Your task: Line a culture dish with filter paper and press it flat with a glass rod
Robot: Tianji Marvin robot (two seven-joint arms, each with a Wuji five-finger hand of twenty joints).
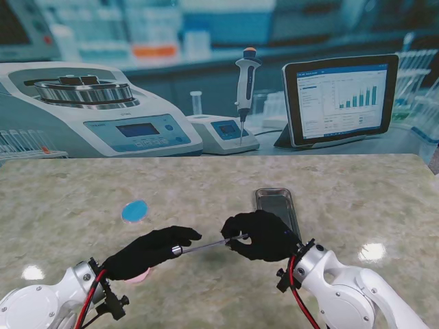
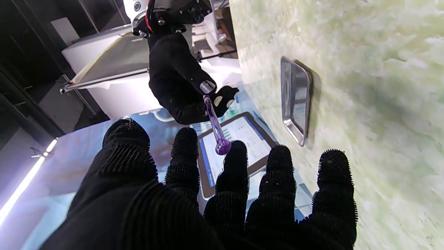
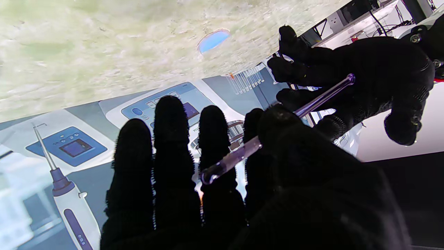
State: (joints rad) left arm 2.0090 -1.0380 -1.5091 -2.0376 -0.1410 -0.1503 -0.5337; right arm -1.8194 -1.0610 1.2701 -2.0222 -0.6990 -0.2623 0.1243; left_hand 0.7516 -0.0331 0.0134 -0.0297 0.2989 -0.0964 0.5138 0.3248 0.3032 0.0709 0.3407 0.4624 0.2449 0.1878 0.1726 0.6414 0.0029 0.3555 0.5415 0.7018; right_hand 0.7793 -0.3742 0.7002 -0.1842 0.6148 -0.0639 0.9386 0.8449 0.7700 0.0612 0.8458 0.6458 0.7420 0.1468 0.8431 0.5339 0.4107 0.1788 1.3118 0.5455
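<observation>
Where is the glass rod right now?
The glass rod hangs mid-table between both hands: right hand pinches it, left hand meets its other end.

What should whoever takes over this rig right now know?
Right hand: shut on the glass rod, pinched near one end and held off the table.
Left hand: open, fingers spread by the rod's free end; contact unclear, looks like a hand-over.
Blue disc: flat on the table, farther from me and to the left.
Metal tray: just beyond the right hand.
Something pale shows under the left hand; I cannot identify it.
Done: rod picked up. Left: lining and pressing, as far as can be seen.
</observation>
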